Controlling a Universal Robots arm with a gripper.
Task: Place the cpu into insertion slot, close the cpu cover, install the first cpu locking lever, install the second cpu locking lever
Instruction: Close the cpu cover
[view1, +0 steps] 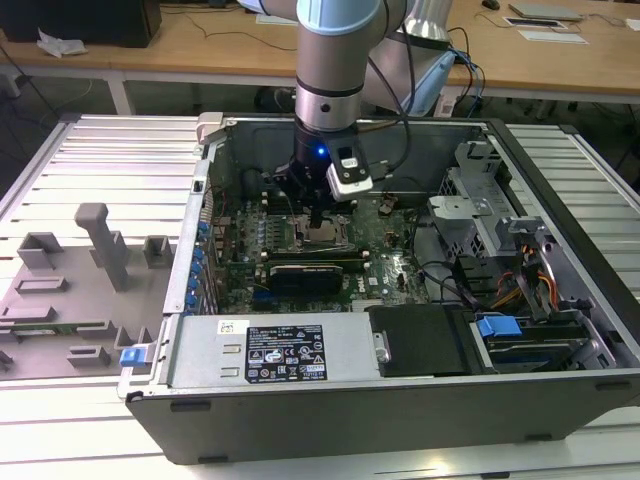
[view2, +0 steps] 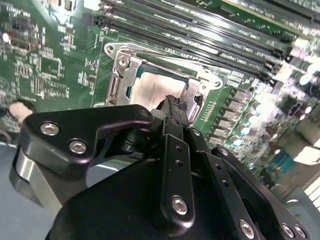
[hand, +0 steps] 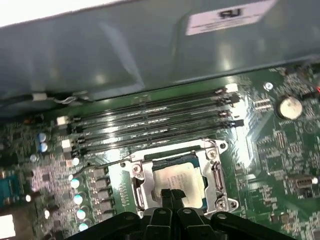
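The cpu (hand: 177, 180) (view2: 150, 87), a pale silver square chip, lies in the insertion slot (view1: 322, 238) on the green board. The cpu cover (hand: 216, 172) (view2: 121, 75), a silver frame plate, lies flat around the chip with the chip's top showing through its window. A thin wire lever (hand: 100, 165) runs out from one corner of the socket. My gripper (view1: 316, 218) (view2: 175, 102) (hand: 172, 194) hangs straight over the socket, its black fingers shut together with nothing between them, tips just over the chip's edge. Whether the tips touch is unclear.
Long black memory slots (hand: 150, 125) run beside the socket, with the case's metal wall (hand: 125, 55) behind them. A black card (view1: 305, 272), the power supply box (view1: 270, 350) and cable bundles (view1: 470, 290) crowd the case. Grey fixtures (view1: 70, 290) stand at the exterior view's left.
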